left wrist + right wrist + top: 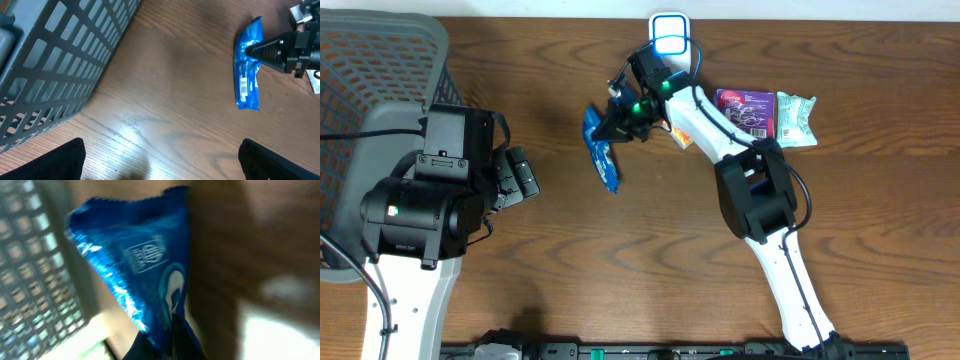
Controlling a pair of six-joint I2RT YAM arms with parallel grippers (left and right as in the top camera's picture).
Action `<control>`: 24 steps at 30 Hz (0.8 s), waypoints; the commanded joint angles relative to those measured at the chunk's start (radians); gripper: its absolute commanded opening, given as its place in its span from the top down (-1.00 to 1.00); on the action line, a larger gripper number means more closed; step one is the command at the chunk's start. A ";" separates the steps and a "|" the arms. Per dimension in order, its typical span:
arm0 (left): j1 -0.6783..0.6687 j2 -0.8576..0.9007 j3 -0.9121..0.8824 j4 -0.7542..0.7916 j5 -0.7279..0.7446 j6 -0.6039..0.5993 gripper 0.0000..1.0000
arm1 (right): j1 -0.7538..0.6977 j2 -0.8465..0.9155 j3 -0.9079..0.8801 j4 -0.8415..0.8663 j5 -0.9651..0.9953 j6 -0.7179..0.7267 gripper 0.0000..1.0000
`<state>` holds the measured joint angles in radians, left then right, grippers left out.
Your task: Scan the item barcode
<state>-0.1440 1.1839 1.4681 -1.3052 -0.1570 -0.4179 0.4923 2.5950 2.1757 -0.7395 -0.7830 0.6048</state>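
**Right gripper pinches the blue packet; left gripper stands wide**

You have open room on the basket side of the blue packet (601, 152). Between it and the grey basket (380, 60) the table (570, 270) is bare wood. The left gripper (520, 178) sits in that gap, nearer the basket and well apart from the packet. The far side of the packet is crowded. The right arm crosses there, and beyond it lie a purple packet (748, 110) and a green-and-white packet (797, 118), edge to edge. A white-and-blue device (670, 35) sits past the packet, close to the table's far edge.

The right gripper (606, 126) is clamped on the packet's upper end. No view lets you tell whether the packet's lower end rests on the wood. The left gripper's fingers (65, 160) stand wide apart over bare table.

A small orange-and-white item (682, 137) next to the packet is mostly hidden under the right arm. The frame edge cuts off the basket.

The right wrist view is blurred. Blue foil fills its middle, with a pale emblem you can see but not read. The left wrist view shows the black fingers closing to a point on the packet, and a white printed patch too small to read. Only the overhead view shows the device and the other packets.
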 commanded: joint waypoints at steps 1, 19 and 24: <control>0.005 0.006 0.009 -0.004 -0.011 0.006 -0.96 | -0.033 -0.006 0.057 -0.068 0.234 -0.053 0.88; 0.005 0.006 0.009 -0.004 -0.011 0.006 -0.96 | 0.010 -0.021 0.476 -0.776 0.560 -0.379 -0.10; 0.005 0.006 0.009 -0.004 -0.011 0.006 -0.96 | 0.068 -0.021 0.383 -0.832 0.561 -0.379 -0.10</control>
<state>-0.1440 1.1839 1.4681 -1.3052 -0.1570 -0.4179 0.5240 2.5805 2.6053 -1.5612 -0.2276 0.2634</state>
